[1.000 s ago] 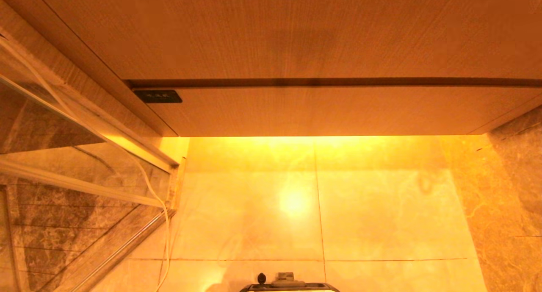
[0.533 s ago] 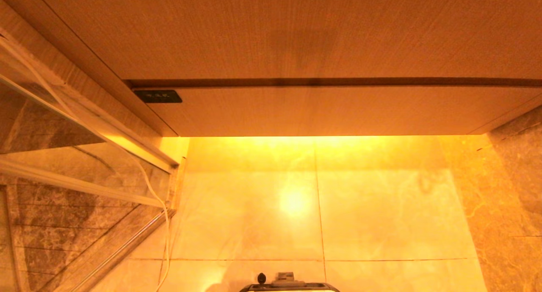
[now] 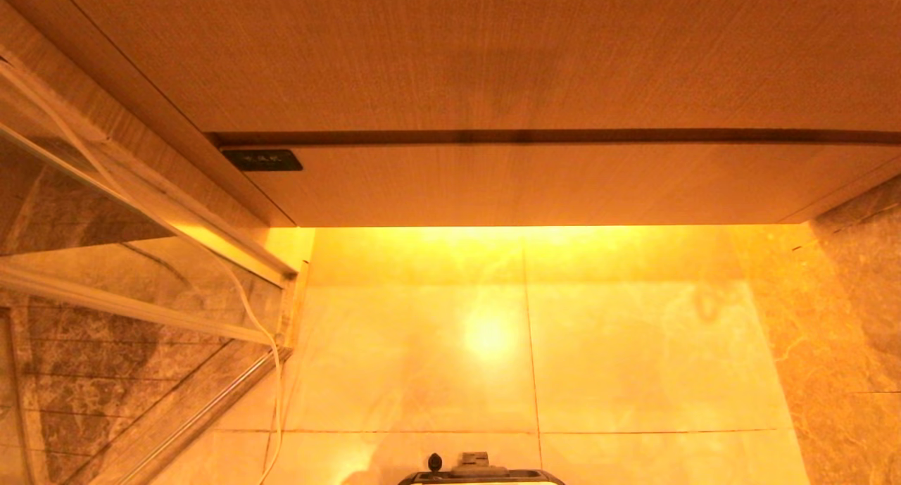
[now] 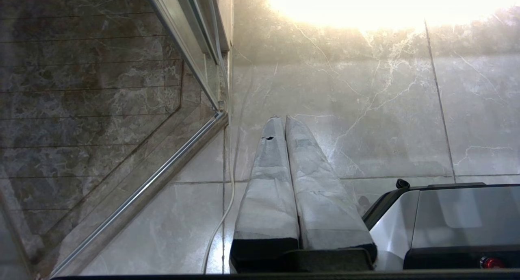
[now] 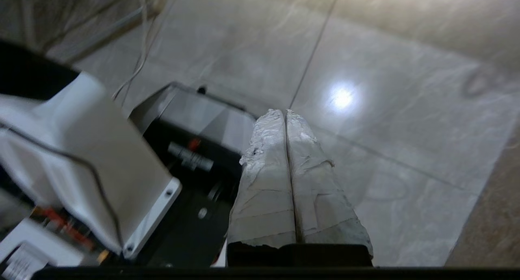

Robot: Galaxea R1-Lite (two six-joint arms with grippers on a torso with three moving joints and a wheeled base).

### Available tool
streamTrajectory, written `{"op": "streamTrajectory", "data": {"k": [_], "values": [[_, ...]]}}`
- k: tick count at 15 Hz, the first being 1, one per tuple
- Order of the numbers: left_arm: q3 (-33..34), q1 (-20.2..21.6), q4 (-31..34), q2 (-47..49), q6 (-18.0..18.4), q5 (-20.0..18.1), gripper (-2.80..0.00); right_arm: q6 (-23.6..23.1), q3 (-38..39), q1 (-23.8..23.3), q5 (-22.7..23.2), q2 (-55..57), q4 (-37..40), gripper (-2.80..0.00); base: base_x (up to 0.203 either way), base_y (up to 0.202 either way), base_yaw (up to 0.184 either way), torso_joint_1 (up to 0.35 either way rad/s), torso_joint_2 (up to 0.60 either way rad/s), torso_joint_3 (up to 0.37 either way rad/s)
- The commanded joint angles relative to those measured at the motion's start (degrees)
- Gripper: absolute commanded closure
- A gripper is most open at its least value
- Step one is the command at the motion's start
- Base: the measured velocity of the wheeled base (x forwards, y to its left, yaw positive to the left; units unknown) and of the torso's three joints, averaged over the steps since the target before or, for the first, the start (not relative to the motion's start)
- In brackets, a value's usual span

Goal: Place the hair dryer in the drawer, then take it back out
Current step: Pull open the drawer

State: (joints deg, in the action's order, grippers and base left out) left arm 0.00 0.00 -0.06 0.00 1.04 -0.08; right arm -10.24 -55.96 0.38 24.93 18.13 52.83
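While neither arm shows in the head view, the drawer [image 3: 549,184] sits fully pushed in under the countertop [image 3: 450,48], its flat handleless front marked by a small black label [image 3: 262,160] at the left corner. Hair dryer isn't visible in any view – can't say where it lies, prob. somewhere on top beyond the camera's reach.

Right gripper [image 5: 285,113] hangs low over the tile floor [image 3: 528,344] beside the robot base [image 5: 191,158], taped fingers pressed together w/ nothing between them. Left gripper [image 4: 281,119] likewise closed and empty, pointing at the floor near the glass shower door [image 4: 122,109].

Step in hand looks like the very start: getting an arm up to the drawer. No handle, so I'd judge the grip has to come via the dark gap along the front's top edge or the underside lip – fingers need to part first, hook the edge squarely, then pull straight out, no twist, to avoid slipping off. A white cable [image 3: 271,372] runs along the door frame; keep the base clear of it.
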Motion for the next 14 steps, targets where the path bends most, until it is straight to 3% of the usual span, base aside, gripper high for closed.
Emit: {"op": "streamTrajectory", "data": {"k": [1, 7, 12, 13, 14], "values": [[0.09, 0.00, -0.02, 0.00, 0.02, 0.00, 0.00, -2.79, -4.17, 0.17, 1.99, 9.66, 3.66, 0.00, 0.000, 0.000, 0.000, 0.000, 0.00, 0.000], [0.09, 0.00, -0.02, 0.00, 0.02, 0.00, 0.00, -5.36, -6.84, 0.69, 3.31, 15.26, 4.93, 0.00, 0.000, 0.000, 0.000, 0.000, 0.00, 0.000], [0.09, 0.00, -0.02, 0.00, 0.02, 0.00, 0.00, -23.93, -9.46, 0.82, 5.34, 34.61, 5.13, 0.00, 0.000, 0.000, 0.000, 0.000, 0.00, 0.000], [0.09, 0.00, -0.02, 0.00, 0.02, 0.00, 0.00, -26.96, -10.01, 0.85, 5.78, 35.98, 5.17, 0.00, 0.000, 0.000, 0.000, 0.000, 0.00, 0.000], [0.09, 0.00, -0.02, 0.00, 0.02, 0.00, 0.00, -27.03, -10.05, 0.85, 5.83, 36.01, 5.17, 0.00, 0.000, 0.000, 0.000, 0.000, 0.00, 0.000]]}}
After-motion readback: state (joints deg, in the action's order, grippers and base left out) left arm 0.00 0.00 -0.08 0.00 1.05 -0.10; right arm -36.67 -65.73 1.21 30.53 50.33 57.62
